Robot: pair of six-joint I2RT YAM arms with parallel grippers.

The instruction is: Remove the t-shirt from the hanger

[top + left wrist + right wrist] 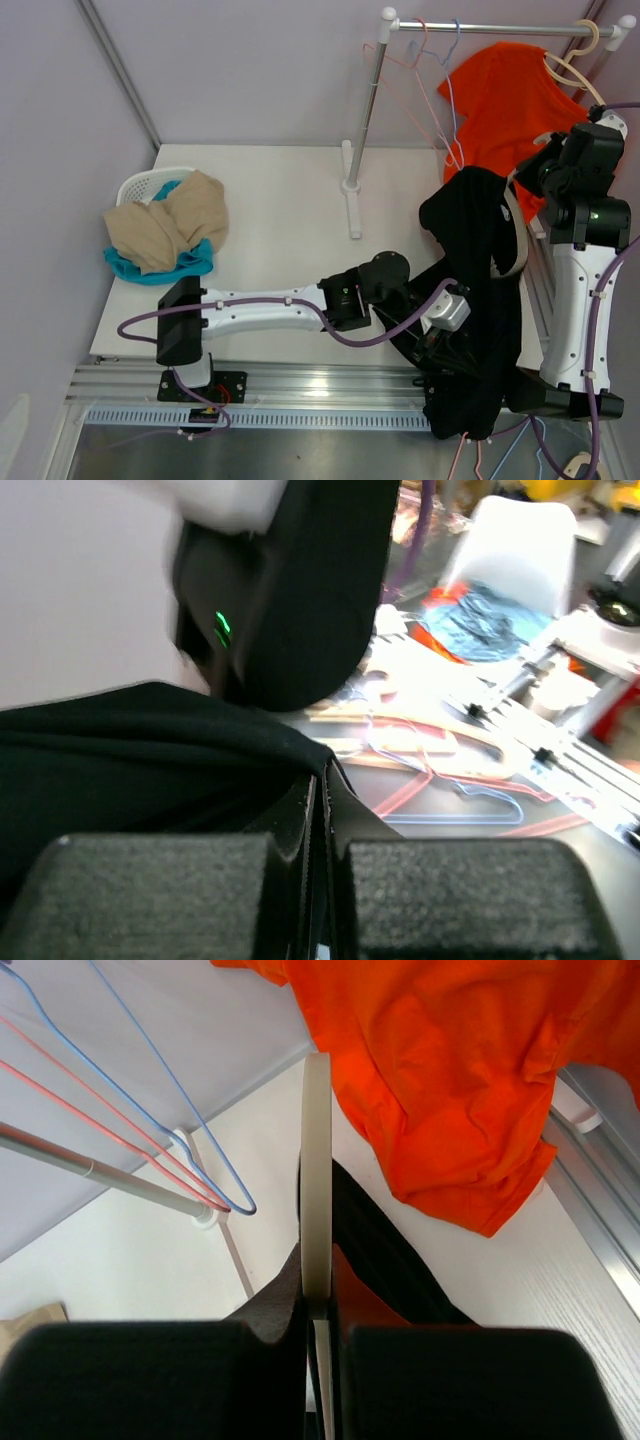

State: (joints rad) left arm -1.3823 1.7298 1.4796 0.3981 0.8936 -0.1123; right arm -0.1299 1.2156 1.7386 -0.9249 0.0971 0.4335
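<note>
A black t-shirt [475,290] hangs on a cream hanger [517,235] at the table's right edge and drapes down past the front rail. My right gripper [540,165] is shut on the hanger; in the right wrist view the cream bar [316,1160] runs up from between the pads, with black cloth [385,1250] behind it. My left gripper [432,345] is shut on a fold of the black t-shirt [150,750] low down; the cloth edge is pinched between its fingertips [318,785].
An orange t-shirt [510,105] hangs on another hanger from the rack rail [490,28], beside empty pink and blue wire hangers [435,85]. The rack post [362,110] stands mid-table. A white basket [150,185] holds tan and teal clothes at the left. Loose hangers [440,750] lie below.
</note>
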